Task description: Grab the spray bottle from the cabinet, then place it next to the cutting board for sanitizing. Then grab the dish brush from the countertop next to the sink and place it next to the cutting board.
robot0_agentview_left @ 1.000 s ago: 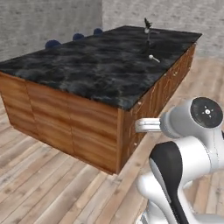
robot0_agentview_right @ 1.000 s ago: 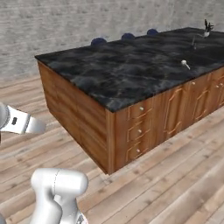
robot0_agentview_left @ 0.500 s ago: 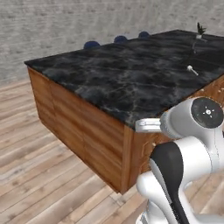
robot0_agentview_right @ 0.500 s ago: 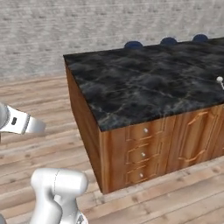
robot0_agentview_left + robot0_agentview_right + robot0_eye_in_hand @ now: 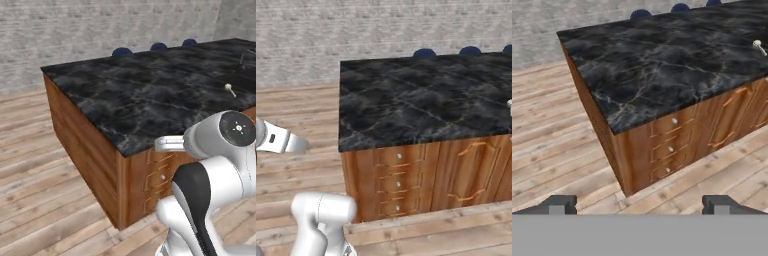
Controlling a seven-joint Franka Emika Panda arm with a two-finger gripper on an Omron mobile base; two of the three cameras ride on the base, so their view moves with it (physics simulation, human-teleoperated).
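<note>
Countertop — black veined slab on brown base cabinets, biggest thing ahead; corner nearest in hand view, drawer stack just under it. Dish brush lies far right on slab, small, pale head + thin handle; also at right edge in hand view. Spray bottle, cabinet, cutting board: can't place from these views.

Gripper — jaws spread wide, nothing btwn tips, carrying nothing, well apart from island.

Step in hand, as judged: travel/approach, no grasp yet. To do well: keep arm tucked, jaws apart, clear island corner w/ margin, face cabinet square before reaching.

View diffs: left base catches brush + dark shape at far right edge (unclear what); right base gives front panels, carved door, blue stool tops behind slab; hand view adds fingertips.
</note>
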